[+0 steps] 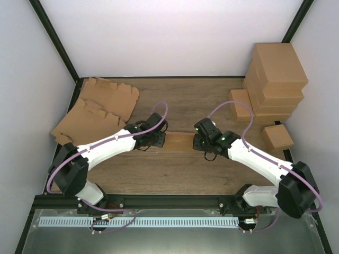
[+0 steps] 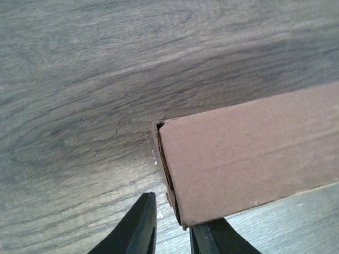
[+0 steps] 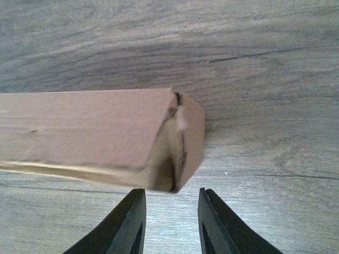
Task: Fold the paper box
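Observation:
The paper box (image 1: 179, 142) lies in the middle of the wooden table as a long brown block, between my two grippers. My left gripper (image 1: 159, 138) is at its left end. In the left wrist view the box's (image 2: 249, 153) near corner hangs over the right finger, and the left gripper (image 2: 172, 217) is slightly open with only table in the gap. My right gripper (image 1: 200, 144) is at the right end. In the right wrist view the right gripper (image 3: 171, 191) is open and empty, just short of the box's (image 3: 90, 132) partly open end flap.
Flat brown die-cut cardboard sheets (image 1: 100, 108) lie piled at the back left. A stack of folded boxes (image 1: 275, 79) stands at the back right, with a smaller box (image 1: 241, 103) beside it and another (image 1: 278, 136) nearer the right arm. White walls close three sides.

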{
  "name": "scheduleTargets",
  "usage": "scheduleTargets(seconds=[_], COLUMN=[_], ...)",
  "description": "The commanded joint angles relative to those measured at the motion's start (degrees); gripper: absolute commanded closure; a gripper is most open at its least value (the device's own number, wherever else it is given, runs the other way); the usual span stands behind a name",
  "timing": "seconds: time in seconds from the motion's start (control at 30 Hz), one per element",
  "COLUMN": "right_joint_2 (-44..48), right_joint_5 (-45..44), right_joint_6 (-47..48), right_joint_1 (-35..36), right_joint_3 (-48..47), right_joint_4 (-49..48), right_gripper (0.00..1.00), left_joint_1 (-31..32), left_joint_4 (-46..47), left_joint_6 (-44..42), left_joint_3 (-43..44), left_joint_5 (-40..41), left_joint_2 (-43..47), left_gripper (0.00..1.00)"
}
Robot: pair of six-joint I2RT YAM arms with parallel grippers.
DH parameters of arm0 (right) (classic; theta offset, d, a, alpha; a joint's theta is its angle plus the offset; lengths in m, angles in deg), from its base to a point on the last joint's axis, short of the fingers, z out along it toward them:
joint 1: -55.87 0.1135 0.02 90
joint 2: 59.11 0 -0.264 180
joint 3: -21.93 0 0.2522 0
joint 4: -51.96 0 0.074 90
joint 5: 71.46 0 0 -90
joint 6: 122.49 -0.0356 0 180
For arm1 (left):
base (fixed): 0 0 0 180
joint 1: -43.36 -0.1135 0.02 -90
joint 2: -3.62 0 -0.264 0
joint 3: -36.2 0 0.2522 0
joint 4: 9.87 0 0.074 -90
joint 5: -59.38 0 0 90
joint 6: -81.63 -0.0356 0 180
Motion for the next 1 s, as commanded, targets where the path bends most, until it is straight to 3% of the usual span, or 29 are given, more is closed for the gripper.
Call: scheduleTargets(seconds=[0.0, 0.17, 0.4, 0.57, 0.73, 0.97], right_joint_2=[0.8, 0.5, 1.6, 4.0, 2.9, -1.2], right_joint_5=[-1.6, -1.7, 0.4, 7.0, 12.5, 14.9], right_joint_6=[0.8, 2.2, 5.2, 7.6, 10.6, 11.0], right_joint_1=[0.0, -0.9, -4.6, -10.2, -14.3, -14.6], right_joint_3=[-4.1, -5.4, -6.8, -6.2, -7.2, -8.8], right_joint_4=[1.8, 1.7, 2.3, 0.5, -1.3, -2.0], right_gripper=[0.72, 0.72, 0.72, 0.60, 0.62, 0.64], left_joint_1=[0.4, 0.4, 0.3, -0.3, -7.3, -12.1], left_joint_4=[-1.8, -2.6, -5.8, -6.8, -2.3, 2.0], left_joint_6=[0.7, 0.9, 0.7, 0.9, 0.5, 0.7], left_joint_3=[1.5, 2.5, 5.6, 6.3, 4.6, 4.5], left_joint_5=[-0.4, -0.2, -1.0, -3.7, -16.3, -25.5], left_joint_2=[-0.7, 0.4, 2.3, 5.5, 8.0, 5.9], left_gripper=[0.76, 0.60, 0.55, 0.50, 0.45, 0.45])
